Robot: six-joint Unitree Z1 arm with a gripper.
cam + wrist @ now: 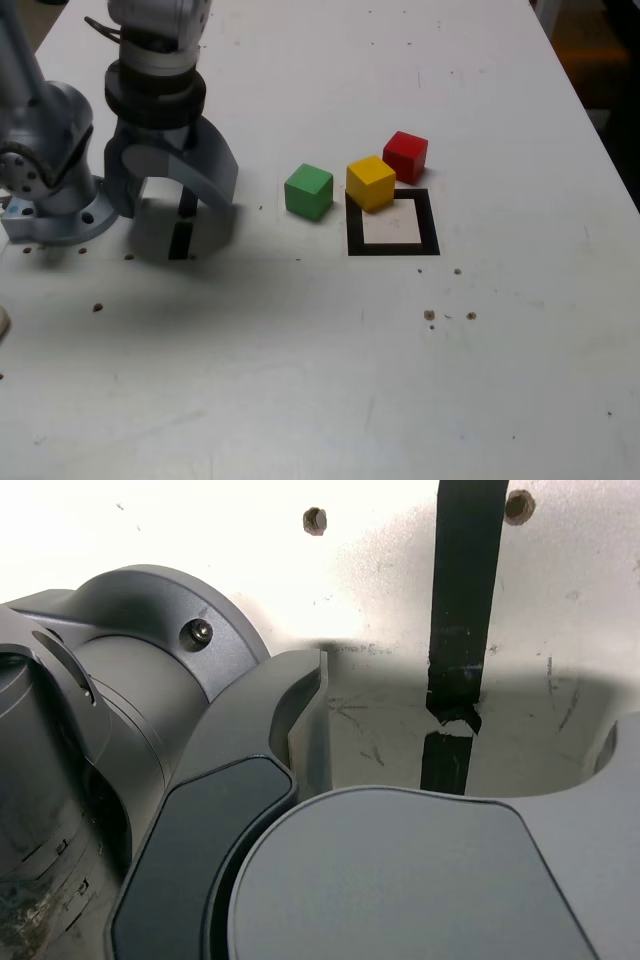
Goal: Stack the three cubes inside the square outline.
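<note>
My grey metal gripper (pixel 176 207) hangs in the upper left of the exterior view, jaws spread wide with nothing between them, above the short black strips (pixel 181 240) on the white tabletop (pixel 300 370). The wrist view shows only strip and bare surface in that gap.

All three blocks lie right of me, around the upper middle of the exterior view. The solid yellow cube (pixel 371 183) sits over the upper left corner of the thick black square outline (pixel 393 249); the solid red cube (pixel 405 157) is just beyond the outline's upper edge, and the solid green cube (pixel 309 191) is a little to its left. Nothing is stacked.

I judge this to be the start: choosing and reaching for a base cube. The yellow one seems the likeliest. I'd travel right, straddle it without nudging the red, grip it and centre it within the frame.
</note>
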